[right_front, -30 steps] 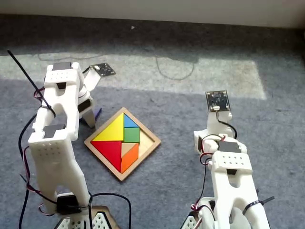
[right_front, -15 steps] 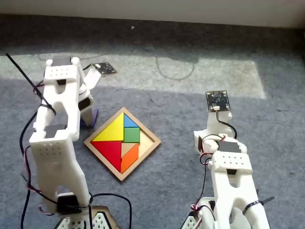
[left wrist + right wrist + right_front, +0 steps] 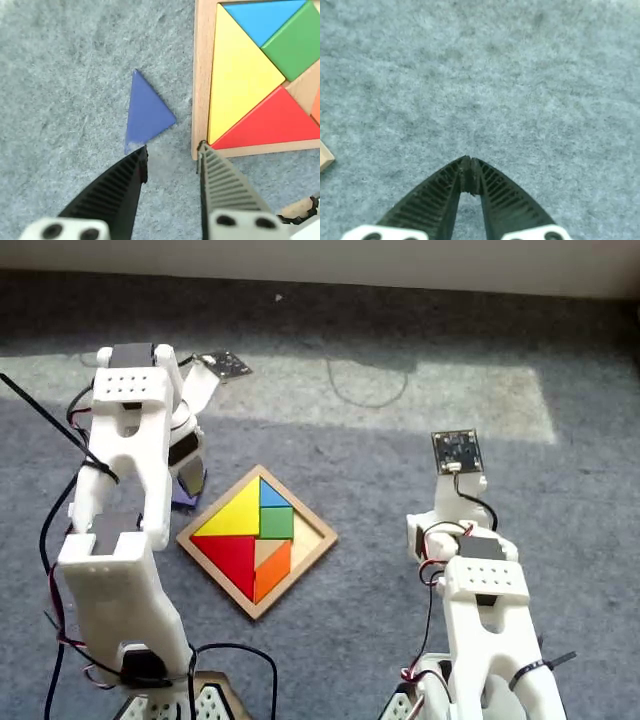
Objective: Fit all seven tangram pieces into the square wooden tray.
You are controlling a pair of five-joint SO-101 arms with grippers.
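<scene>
Left gripper point(image 3: 171, 159): jaws apart, nothing held, hanging above the grey carpet point(image 3: 60, 75). The dark fingertip point(image 3: 139, 156) sits at one corner of the loose indigo triangle point(image 3: 146, 116). The other fingertip is at the corner of the tray point(image 3: 201, 75). I can't tell from here whether either one is touching.

From the high view, the indigo triangle lies flat on the carpet at 10 o'clock from the tray, just beside its rim and outside it. It is partly covered by the left arm.

Tray contents, high view:
- yellow triangle point(image 3: 232, 518), large, at 10 o'clock in the tray
- blue triangle point(image 3: 272, 492), small, at 12 o'clock
- green square point(image 3: 276, 522), just past centre toward 1 o'clock
- red triangle point(image 3: 230, 558), large, at 8 o'clock
- orange piece point(image 3: 273, 575) at 6 o'clock
- a pale patch between red and orange, which I can't make out as either a piece or bare wood
- bare wooden floor along the 3 o'clock corner

Right gripper point(image 3: 470, 176): fingers pressed together, empty, above bare carpet. It is well apart from the tray, out at 3 o'clock. One tray corner just shows at the edge of its wrist view.
</scene>
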